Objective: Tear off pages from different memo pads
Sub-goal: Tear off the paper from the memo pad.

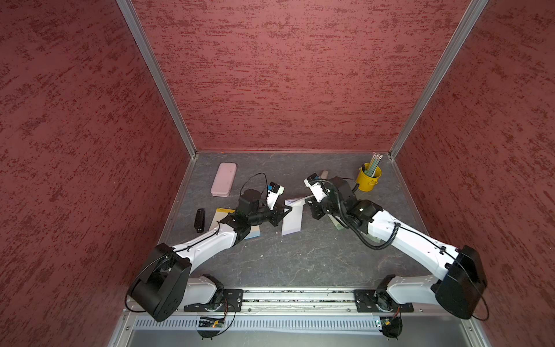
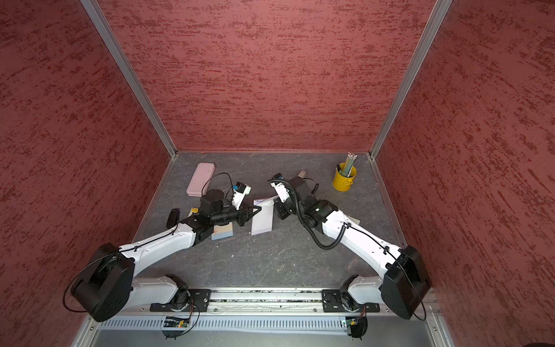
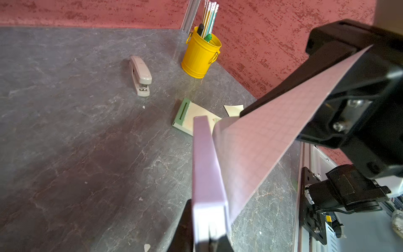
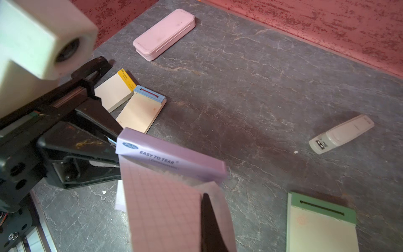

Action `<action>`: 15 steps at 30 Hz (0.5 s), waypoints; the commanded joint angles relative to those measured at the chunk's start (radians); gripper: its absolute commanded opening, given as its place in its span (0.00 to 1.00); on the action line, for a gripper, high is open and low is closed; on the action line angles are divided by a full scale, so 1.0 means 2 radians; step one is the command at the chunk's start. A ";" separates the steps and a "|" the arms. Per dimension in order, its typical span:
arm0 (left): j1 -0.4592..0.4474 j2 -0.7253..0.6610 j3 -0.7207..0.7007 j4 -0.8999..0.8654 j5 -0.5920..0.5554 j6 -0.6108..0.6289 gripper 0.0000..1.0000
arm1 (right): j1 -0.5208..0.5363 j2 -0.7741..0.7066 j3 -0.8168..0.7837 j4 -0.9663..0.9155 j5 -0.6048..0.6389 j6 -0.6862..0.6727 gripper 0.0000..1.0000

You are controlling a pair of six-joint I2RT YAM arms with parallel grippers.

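Note:
My left gripper (image 3: 207, 235) is shut on the strip end of the lilac memo pad (image 4: 172, 159), which it holds off the table. The pad's top page (image 4: 161, 207), a pinkish grid sheet, stretches from the strip to my right gripper (image 4: 206, 209), which is shut on its free end. Under them the rest of the pad hangs down. The yellow-strip pad (image 4: 124, 80) and blue-strip pad (image 4: 141, 109) lie side by side under the left arm. The green-strip pad (image 4: 320, 224) lies under the right arm, with a loose cream page (image 3: 234, 110) beside it.
A pink rounded case (image 1: 223, 179) lies at the back left. A beige stapler (image 4: 342, 134) sits near the back middle. A yellow bucket of pencils (image 1: 368, 178) stands in the back right corner. A small black object (image 1: 199, 220) lies by the left wall.

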 commanded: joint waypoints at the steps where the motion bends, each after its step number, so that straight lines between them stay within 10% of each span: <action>1: 0.005 0.016 -0.001 -0.028 0.008 -0.006 0.17 | -0.009 -0.016 0.012 0.031 -0.016 0.026 0.00; 15: 0.013 0.023 -0.001 -0.018 0.015 -0.019 0.00 | -0.030 -0.026 -0.011 0.034 0.038 0.039 0.00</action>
